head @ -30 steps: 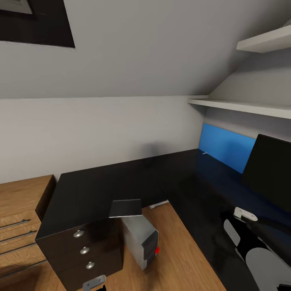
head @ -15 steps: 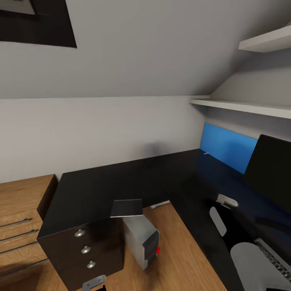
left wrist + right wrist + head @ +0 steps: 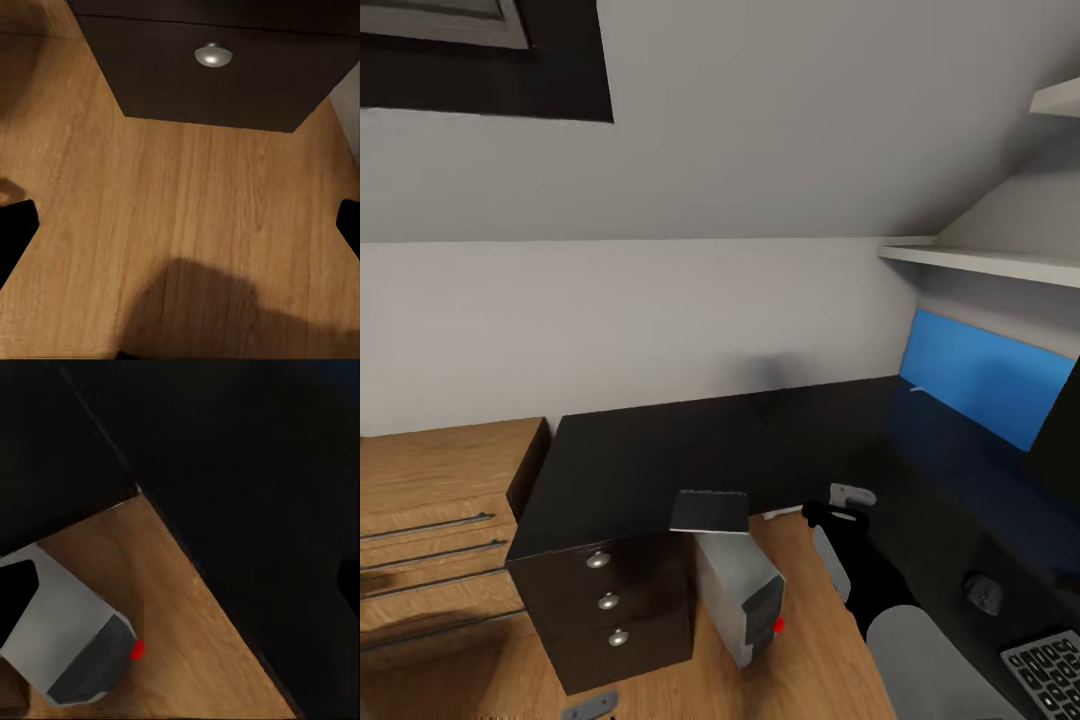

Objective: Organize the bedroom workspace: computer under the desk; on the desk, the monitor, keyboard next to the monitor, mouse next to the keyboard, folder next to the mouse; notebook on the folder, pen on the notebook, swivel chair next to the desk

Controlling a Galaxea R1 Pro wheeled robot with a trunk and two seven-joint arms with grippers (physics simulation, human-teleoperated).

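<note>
The L-shaped black desk [image 3: 660, 460] fills the middle of the head view. A thin grey notebook [image 3: 708, 511] lies at its inner edge, overhanging. Below it the grey-white computer [image 3: 745, 600] stands on the floor, red light facing out; it also appears in the right wrist view [image 3: 67, 652]. The mouse [image 3: 982, 593] and a corner of the keyboard [image 3: 1050, 670] lie on the desk's right wing, beside the monitor's edge [image 3: 1063, 440]. A short white pen [image 3: 917, 389] lies by the blue panel. My right gripper [image 3: 836, 508] [image 3: 180, 585] hovers open over the desk's inner corner. My left gripper [image 3: 180, 225] is open above the floor.
Dark drawers [image 3: 605, 600] with silver knobs sit under the desk's left end, seen close in the left wrist view [image 3: 214, 56]. Low oak cabinets [image 3: 430, 530] stand at the left. A blue wall panel [image 3: 985, 375] and white shelves [image 3: 990, 262] are on the right.
The head camera has turned left, so the whole scene slid right. My right arm swung left across the desk's right wing to the inner corner. Mouse and keyboard came into view.
</note>
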